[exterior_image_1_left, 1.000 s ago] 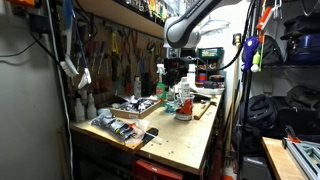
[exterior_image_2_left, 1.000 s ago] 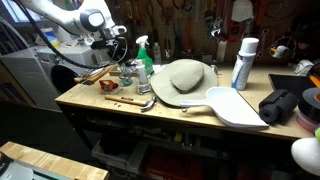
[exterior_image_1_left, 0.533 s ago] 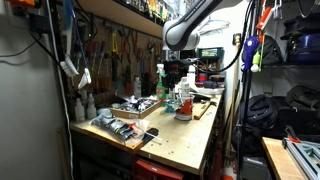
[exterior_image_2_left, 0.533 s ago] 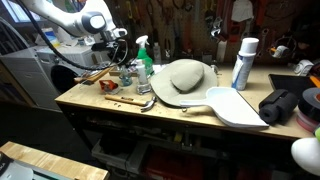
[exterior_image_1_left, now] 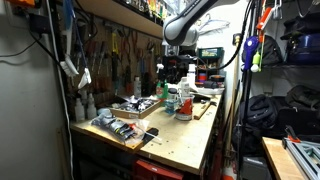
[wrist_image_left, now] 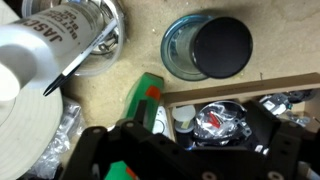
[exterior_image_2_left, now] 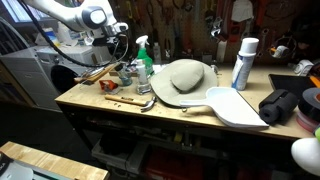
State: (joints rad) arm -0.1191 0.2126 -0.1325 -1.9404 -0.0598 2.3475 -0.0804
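Observation:
In the wrist view my gripper (wrist_image_left: 195, 135) is open, its dark fingers (wrist_image_left: 88, 150) spread wide over a wooden tray (wrist_image_left: 240, 88). A crumpled foil-wrapped thing (wrist_image_left: 215, 118) lies in the tray below the jaws, apart from both fingers, next to a small white cap (wrist_image_left: 183, 118). A green spray bottle (wrist_image_left: 146, 100) stands just outside the tray. In both exterior views the gripper (exterior_image_1_left: 175, 72) (exterior_image_2_left: 121, 58) hangs over the bench's cluttered end, beside the green spray bottle (exterior_image_2_left: 143, 55).
A glass jar with a black lid (wrist_image_left: 212, 46), a white labelled bottle (wrist_image_left: 45, 50) and a metal can (wrist_image_left: 88, 25) stand close by. On the bench lie a grey hat-shaped thing (exterior_image_2_left: 186, 78), a white spray can (exterior_image_2_left: 243, 62), a small red object (exterior_image_2_left: 108, 87) and a white scoop (exterior_image_2_left: 236, 106).
The jaws have gone from half open to fully open. The arm has lifted slightly above the tray.

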